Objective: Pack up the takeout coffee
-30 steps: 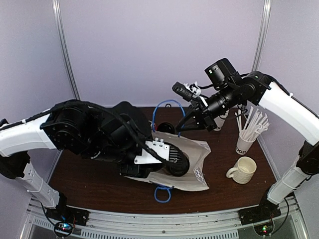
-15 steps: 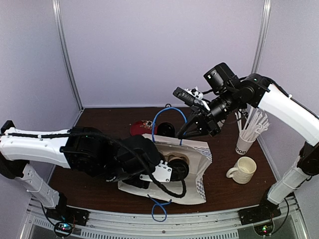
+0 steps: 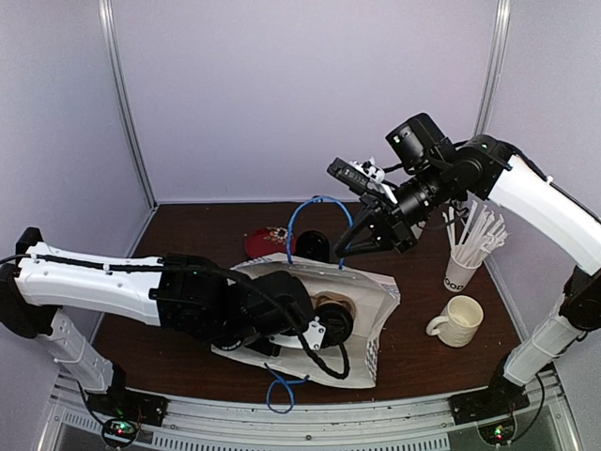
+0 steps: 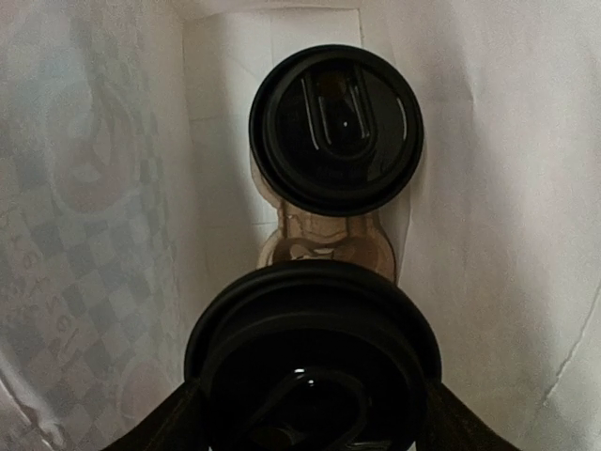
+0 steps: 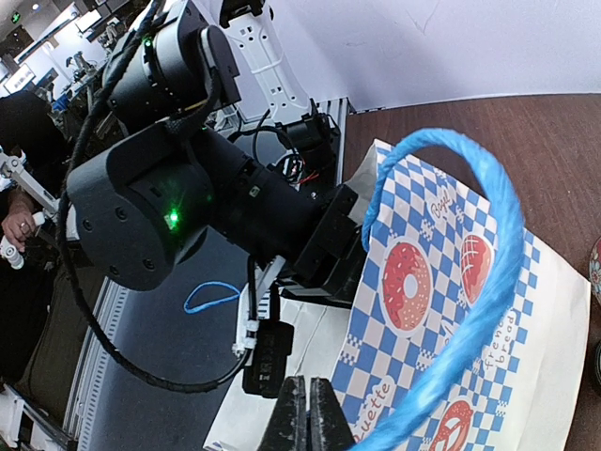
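Inside a white paper bag (image 3: 380, 303) at the centre of the overhead view, the left gripper (image 4: 308, 418) clasps the nearer black-lidded cup (image 4: 315, 348), low in the wrist view. Beyond it, the brown carrier (image 4: 324, 246) holds a second lidded cup (image 4: 335, 130), upper centre. Farther back, the right gripper (image 3: 346, 254), pinched closed, is beside the bag's blue handle (image 3: 319, 201).

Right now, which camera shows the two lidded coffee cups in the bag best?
Left wrist: it looks straight down on both black lids, the carrier between them. The top view gives only a glimpse through the bag mouth; the right wrist shows only the bag's outside and blue handle.
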`<state>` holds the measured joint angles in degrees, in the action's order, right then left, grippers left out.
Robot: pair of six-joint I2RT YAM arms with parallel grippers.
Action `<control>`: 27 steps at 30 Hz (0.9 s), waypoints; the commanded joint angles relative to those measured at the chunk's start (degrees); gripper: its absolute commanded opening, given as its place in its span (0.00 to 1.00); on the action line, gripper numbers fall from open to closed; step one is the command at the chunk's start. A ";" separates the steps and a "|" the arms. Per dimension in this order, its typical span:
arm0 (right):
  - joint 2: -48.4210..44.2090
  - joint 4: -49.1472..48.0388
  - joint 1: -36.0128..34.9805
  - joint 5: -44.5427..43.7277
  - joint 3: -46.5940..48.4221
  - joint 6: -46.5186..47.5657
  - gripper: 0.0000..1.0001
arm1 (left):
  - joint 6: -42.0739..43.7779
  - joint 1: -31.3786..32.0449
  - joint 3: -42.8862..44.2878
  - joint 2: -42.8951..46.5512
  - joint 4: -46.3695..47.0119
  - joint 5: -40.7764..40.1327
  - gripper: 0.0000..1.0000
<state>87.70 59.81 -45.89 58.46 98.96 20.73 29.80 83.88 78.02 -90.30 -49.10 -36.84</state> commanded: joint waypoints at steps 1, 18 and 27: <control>-0.05 0.13 -0.25 0.76 1.59 -0.21 0.00 | 2.26 -2.49 -1.64 0.56 5.75 1.67 0.57; 1.03 0.82 -0.25 1.32 1.85 0.68 0.00 | 8.04 -6.41 -8.77 -0.45 15.86 4.51 0.56; 1.29 1.49 -0.25 2.25 2.24 0.67 0.00 | 7.86 -7.39 -8.62 -1.37 14.83 3.61 0.54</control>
<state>88.51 60.49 -45.89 59.16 99.18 21.04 37.21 77.17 69.43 -91.35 -36.38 -32.97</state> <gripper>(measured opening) 0.007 0.723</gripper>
